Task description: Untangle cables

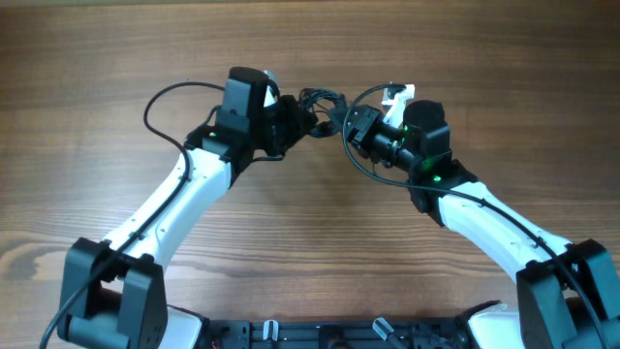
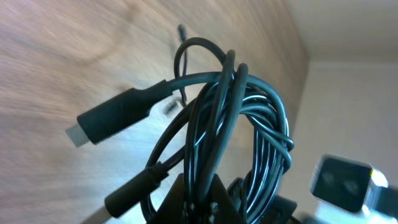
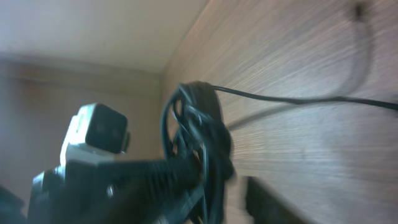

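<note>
Where the left pincer (image 2: 198,202) clamps onto the cables (image 2: 249,118), the black cords form one knotted bundle held off the wooden worktop (image 2: 74,56), a plug (image 2: 112,115) jutting sideways. The right pincer (image 1: 356,131) sits just beside the bundle, at the worktop's far middle; its jaws are opening.

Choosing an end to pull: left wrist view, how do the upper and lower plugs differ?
The upper plug is flat with a pale metal tip; the lower plug looks rounder, a greyish metal tip showing. The upper plug juts clear of the bundle; the lower plug sits low beside it. Both black, pointing left.
</note>
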{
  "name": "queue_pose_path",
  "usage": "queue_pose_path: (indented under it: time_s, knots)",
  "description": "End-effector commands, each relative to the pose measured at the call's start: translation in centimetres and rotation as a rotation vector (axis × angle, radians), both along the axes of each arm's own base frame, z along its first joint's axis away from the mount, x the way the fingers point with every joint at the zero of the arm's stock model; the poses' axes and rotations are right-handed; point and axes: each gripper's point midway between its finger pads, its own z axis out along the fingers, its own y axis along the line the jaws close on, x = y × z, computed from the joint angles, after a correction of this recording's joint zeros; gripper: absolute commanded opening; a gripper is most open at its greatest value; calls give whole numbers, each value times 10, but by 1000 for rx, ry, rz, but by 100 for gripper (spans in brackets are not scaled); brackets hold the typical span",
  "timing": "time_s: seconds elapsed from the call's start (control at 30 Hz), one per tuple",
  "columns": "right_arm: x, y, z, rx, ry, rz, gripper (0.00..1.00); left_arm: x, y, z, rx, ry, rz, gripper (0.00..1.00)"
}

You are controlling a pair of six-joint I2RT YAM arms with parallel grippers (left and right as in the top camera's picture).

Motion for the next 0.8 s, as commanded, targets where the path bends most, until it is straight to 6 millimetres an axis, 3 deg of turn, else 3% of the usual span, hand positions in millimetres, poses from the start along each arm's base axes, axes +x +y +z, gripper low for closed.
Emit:
queue_pose_path:
  time_s: [0.0,0.03,0.1,0.2,0.3,0.33,0.47,0.57,0.63,0.7,0.73,0.77]
  knots:
    - [4,-22,-5,-188,-176,85,80,24,39,3,104,-162,-58,4]
    - [2,-28,-8,-218,-211,133,86,24,43,9,114,-250,-163,4]
    - [-4,-33,2,-179,-267,221,86,17,41,17,111,-374,-332,4]
    - [-6,-30,19,-132,-344,267,84,-13,15,30,76,-592,-638,4]
    - [-13,-15,23,-149,-407,315,83,-32,-3,25,112,-688,-794,4]
    - [-17,-8,22,-166,-431,342,72,-38,-9,23,115,-699,-825,4]
    - [-22,-1,16,-184,-415,357,48,-40,-11,22,109,-689,-830,4]
    - [-23,0,16,-167,-395,356,8,-42,-11,20,113,-671,-830,4]
    - [-20,-2,13,-152,-341,323,5,-33,-3,13,166,-627,-776,5]
    - [-5,-17,-3,-122,-132,140,5,-4,23,2,227,-444,-518,41]
    - [1,-22,-3,-102,-92,79,4,4,33,0,208,-360,-401,72]
    - [6,-26,-4,-81,-58,28,4,7,37,1,173,-309,-334,89]
